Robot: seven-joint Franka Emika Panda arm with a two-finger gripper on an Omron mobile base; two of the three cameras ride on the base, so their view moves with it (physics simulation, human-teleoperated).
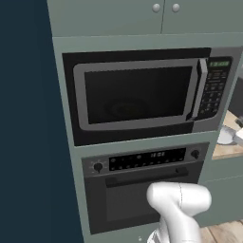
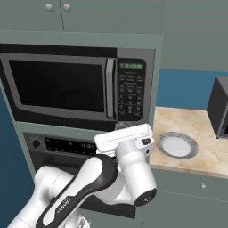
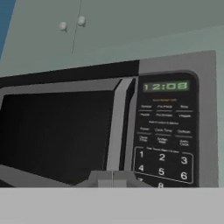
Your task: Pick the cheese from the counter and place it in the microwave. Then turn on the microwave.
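Built-in microwave [image 1: 142, 95]: a wide black appliance set in a grey-green cabinet column, its door closed. The door is a dark, glossy window inside a rounded silver frame; a faint circular turntable pattern shows through the glass in the left base view. A vertical silver handle [image 2: 110, 89] runs along the door's edge next to the keypad [image 3: 164, 140], a flat black panel of small labelled buttons and numerals beneath a green display [image 3: 165, 86] reading 12:08.

Oven [image 1: 142, 190]: directly below the microwave, black, with round knobs at either end of a long display strip and a horizontal bar handle.

Upper cabinets [image 1: 142, 16]: matte grey-green doors with two small round metallic knobs above the microwave.

Counter [image 2: 196, 133]: a flat, light tan worktop with a mottled, stone-like pattern, to the right of the appliance column. It carries a round grey-white plate [image 2: 177, 145] with a raised rim. A dark boxy object [image 2: 218, 107] stands at its far right edge.

Robot arm [image 2: 89, 182]: smooth white shells with dark joints, raised before the oven, its hand pointing towards the microwave's handle and keypad. Gripper [image 3: 112, 179]: its two grey fingertips meet with no gap and hold nothing.

The cheese cannot be made out on the counter or behind the dark door glass.
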